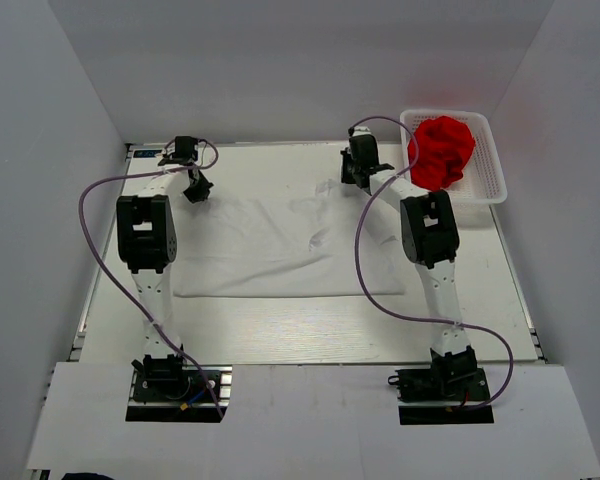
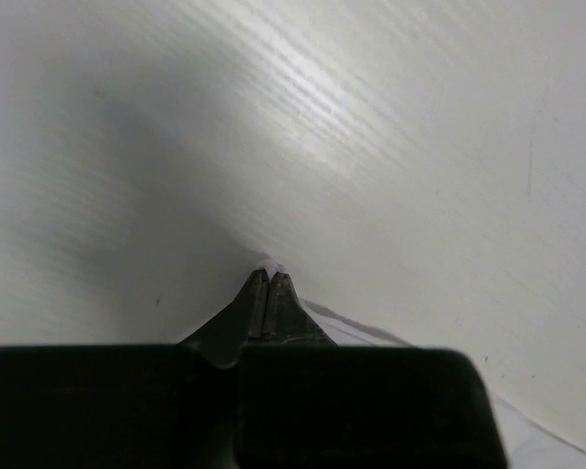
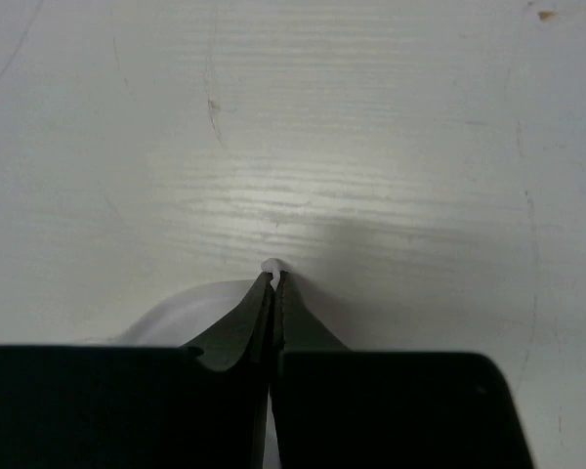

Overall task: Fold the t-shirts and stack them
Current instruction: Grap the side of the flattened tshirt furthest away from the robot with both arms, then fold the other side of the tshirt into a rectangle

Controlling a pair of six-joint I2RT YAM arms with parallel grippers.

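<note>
The white t-shirt (image 1: pixel 280 248) lies spread flat in the middle of the table. At its far left corner my left gripper (image 1: pixel 197 192) is shut on a pinch of the white cloth (image 2: pixel 270 263). At its far right corner my right gripper (image 1: pixel 352 178) is shut the same way, with a nub of white cloth (image 3: pixel 273 266) poking out past the tips and more cloth (image 3: pixel 190 308) trailing to the left. The red t-shirt (image 1: pixel 441 152) sits bunched up in the basket at the back right.
A white plastic lattice basket (image 1: pixel 485 190) stands at the table's back right corner, close to my right arm. Purple cables loop off both arms. Grey walls enclose the table on three sides.
</note>
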